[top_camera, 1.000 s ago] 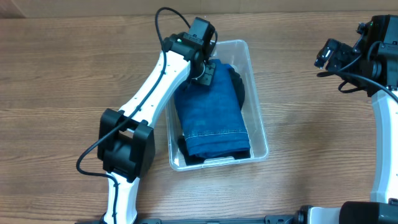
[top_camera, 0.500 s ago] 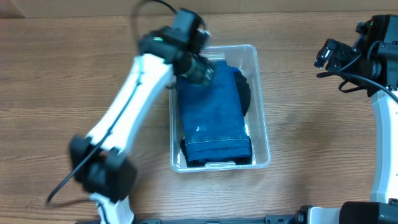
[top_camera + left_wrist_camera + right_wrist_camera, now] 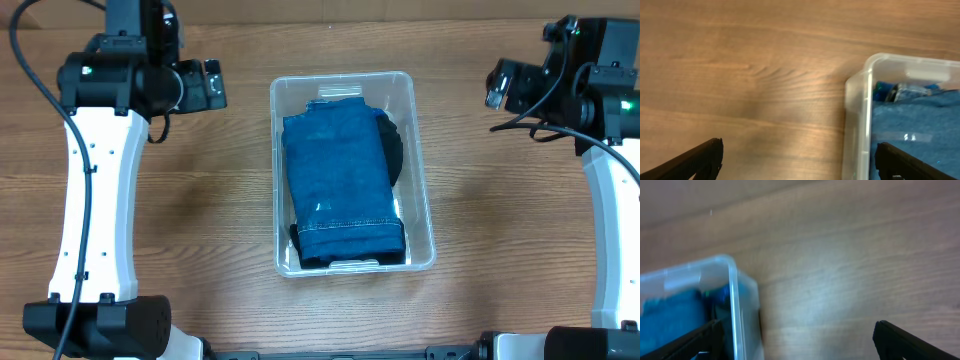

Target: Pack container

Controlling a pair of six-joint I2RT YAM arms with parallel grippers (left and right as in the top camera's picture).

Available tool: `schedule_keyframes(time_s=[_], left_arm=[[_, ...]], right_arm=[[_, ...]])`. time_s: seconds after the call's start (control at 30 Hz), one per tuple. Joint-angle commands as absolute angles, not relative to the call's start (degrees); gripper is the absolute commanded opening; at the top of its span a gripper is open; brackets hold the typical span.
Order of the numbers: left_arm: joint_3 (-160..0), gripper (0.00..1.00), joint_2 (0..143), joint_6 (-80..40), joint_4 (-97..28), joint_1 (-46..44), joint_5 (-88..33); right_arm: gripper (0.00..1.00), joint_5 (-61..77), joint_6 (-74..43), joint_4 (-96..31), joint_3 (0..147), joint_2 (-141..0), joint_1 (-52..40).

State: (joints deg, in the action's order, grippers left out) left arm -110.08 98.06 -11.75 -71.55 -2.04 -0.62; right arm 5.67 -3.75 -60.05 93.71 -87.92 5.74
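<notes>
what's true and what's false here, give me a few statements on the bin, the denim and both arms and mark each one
1. The folded blue denim garment lies inside the clear rectangular plastic container. True.
2. The left gripper presses on the denim. False: it hangs to the left of the container, over the bare wooden table, with its jaws open.
3. Black fabric shows beside the denim along the container's right wall. True.
4. The right gripper holds a garment. False: its jaws are open and empty, off to the right of the container.
5. The container is tipped on its side. False: it sits upright, with its open top facing up.
</notes>
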Motion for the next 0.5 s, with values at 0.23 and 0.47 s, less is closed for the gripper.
schedule_keyframes(time_s=[0.23,0.47], left_arm=[[-99.24,1.00,85.91,-9.43,-71.44,-1.19,-0.64],[-65.32,1.00,51.86,-11.03,-55.96,-1.19,0.64]], right_arm=[[1.00,7.09,-2.76,-60.93,86.13,-78.76,5.69],[1.00,8.25,-2.79,-48.49,58.08,-50.81,5.69]])
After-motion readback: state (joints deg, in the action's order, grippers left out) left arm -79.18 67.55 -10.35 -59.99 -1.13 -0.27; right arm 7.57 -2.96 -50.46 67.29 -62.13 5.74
